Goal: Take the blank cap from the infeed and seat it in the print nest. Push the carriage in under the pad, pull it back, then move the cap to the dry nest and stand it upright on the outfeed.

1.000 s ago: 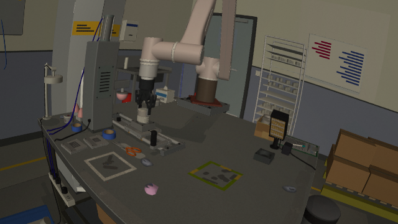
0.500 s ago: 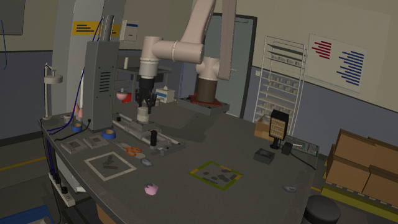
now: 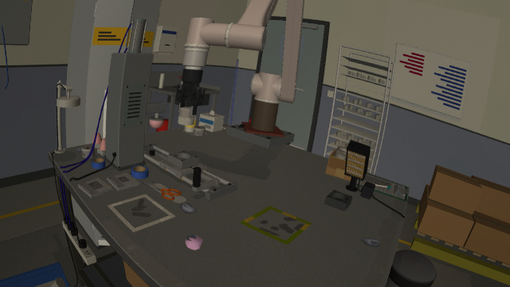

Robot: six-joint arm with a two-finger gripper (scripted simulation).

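Observation:
The blank cap (image 3: 185, 117) is a small pale cylinder, and I hold it in my closed gripper (image 3: 186, 115) in the air. I hang above the grey print nest (image 3: 183, 159), which sits empty on the carriage rail (image 3: 187, 171). The pink pad (image 3: 156, 123) hangs from the grey printing machine (image 3: 129, 107) to my left. A black upright handle (image 3: 196, 176) stands on the rail's near part. The dark dry nest (image 3: 338, 199) sits on the right of the table. The white-bordered square (image 3: 140, 212) and the yellow-bordered square (image 3: 276, 224) lie near the front edge.
The printing machine's column rises close on my left. Orange scissors (image 3: 170, 193), blue tape rolls (image 3: 139, 171) and two small plates (image 3: 108, 184) lie in front of it. A pink lump (image 3: 193, 242) lies near the front edge. A lamp panel (image 3: 356, 163) stands behind the dry nest.

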